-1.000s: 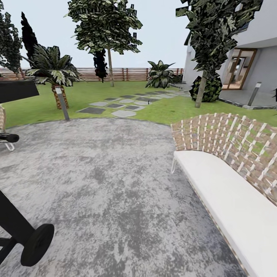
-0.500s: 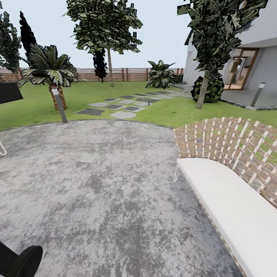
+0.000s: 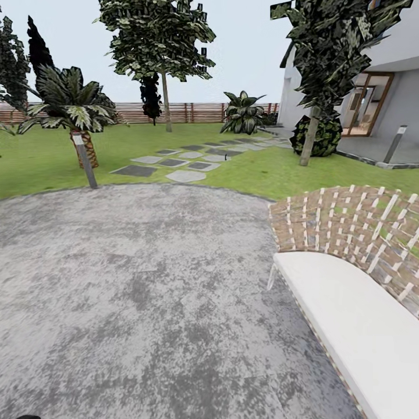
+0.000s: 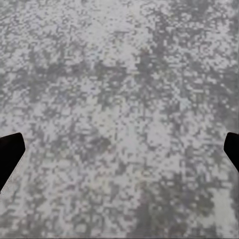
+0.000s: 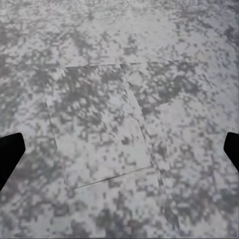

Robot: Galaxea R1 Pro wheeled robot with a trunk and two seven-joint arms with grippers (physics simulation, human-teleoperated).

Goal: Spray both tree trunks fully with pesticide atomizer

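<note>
Two leafy trees stand on the lawn of the garden [image 3: 262, 169]. One tree [image 3: 160, 41] rises near the back fence on a thin-looking trunk [image 3: 167, 105]. The other tree [image 3: 331, 41] grows at the right by the house, and its trunk [image 3: 308, 139] leans slightly. A tiny dark upright thing [image 3: 224, 155] sits on the stepping stones, too small to tell whether it is the pesticide atomizer. My left gripper [image 4: 119, 149] hangs open above mottled grey paving, as does my right gripper [image 5: 119, 152]; both hold nothing.
A bench [image 3: 349, 308] with a woven back and white cushion fills the right foreground. A bollard lamp [image 3: 85, 160] and a small palm [image 3: 73, 107] stand at the patio's left edge. Stepping stones [image 3: 186, 160] cross the lawn toward the wooden fence [image 3: 192, 112]. The white house [image 3: 378, 87] is at the right.
The whole head view has shifted, so the camera has moved. The black wheeled leg at lower left and the dark object at the left edge have slid out of the picture.
</note>
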